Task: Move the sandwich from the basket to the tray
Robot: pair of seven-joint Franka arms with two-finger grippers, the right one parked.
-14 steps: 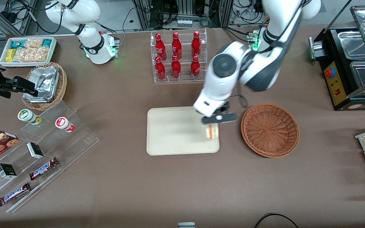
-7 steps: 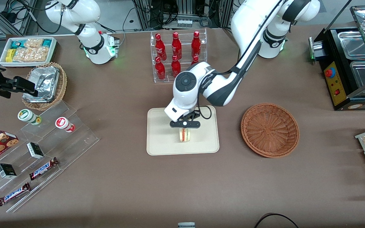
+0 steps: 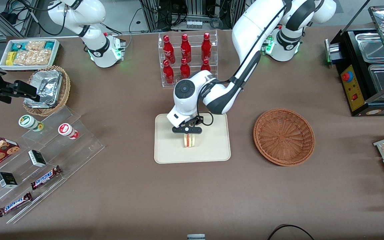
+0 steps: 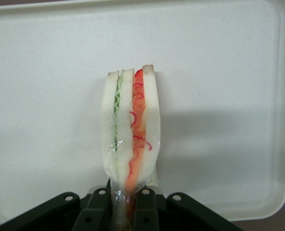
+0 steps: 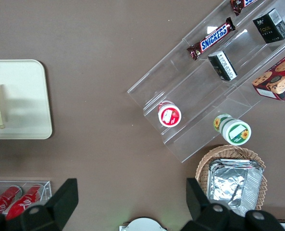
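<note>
The sandwich (image 4: 130, 134) hangs pinched by one end in the gripper (image 4: 127, 204), whose fingers are closed tight on it, directly above the middle of the tray (image 3: 212, 146). I judge the best move is to lower until the bread touches, then open gently; the basket (image 3: 283, 136) sits empty well aside.

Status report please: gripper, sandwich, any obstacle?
Gripper over tray, shut on sandwich. Basket empty. Nothing else on tray.

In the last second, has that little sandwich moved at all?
Yes. The sandwich, pinched in the gripper, has travelled from the tray edge nearest the basket to above the tray's middle, toward the parked arm's end.
</note>
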